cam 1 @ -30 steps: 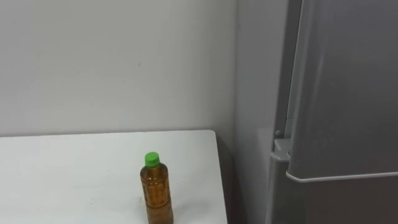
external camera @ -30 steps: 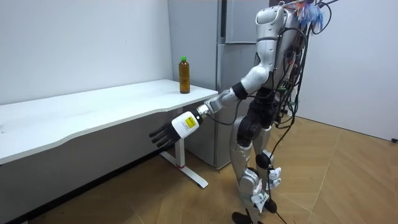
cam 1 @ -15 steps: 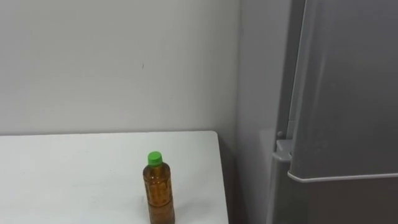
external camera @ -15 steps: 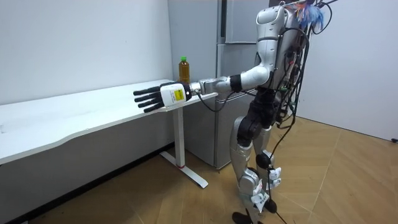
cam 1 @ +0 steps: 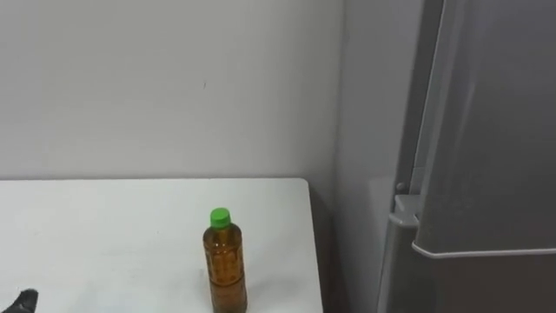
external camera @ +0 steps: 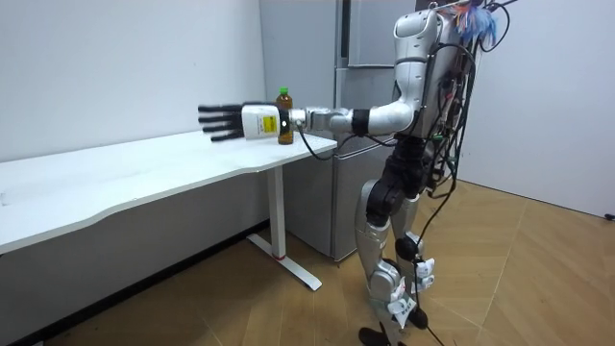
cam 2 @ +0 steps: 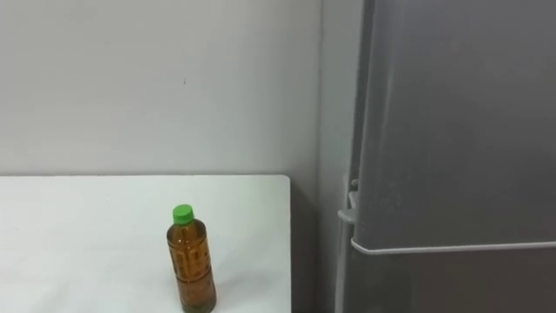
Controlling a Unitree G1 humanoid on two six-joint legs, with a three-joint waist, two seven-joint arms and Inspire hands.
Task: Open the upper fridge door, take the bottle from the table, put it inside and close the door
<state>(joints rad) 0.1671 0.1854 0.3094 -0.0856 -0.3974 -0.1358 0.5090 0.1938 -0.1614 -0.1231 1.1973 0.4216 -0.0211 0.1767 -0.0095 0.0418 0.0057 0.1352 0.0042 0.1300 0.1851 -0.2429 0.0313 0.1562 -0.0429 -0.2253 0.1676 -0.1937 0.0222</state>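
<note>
One amber-filled bottle (cam 1: 225,265) upright on the table (cam 1: 104,226); left robot hand (external camera: 242,120) nearby, fingers (external camera: 219,117) straight and apart.

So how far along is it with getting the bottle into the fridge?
Nothing looks done yet. The bottle stands upright on the white table, untouched, and the fridge is shut. In hand: the left robot hand reaches out over the table with straight fingers, apart from the bottle. Left: grasp it, open the upper door, set it inside.
</note>
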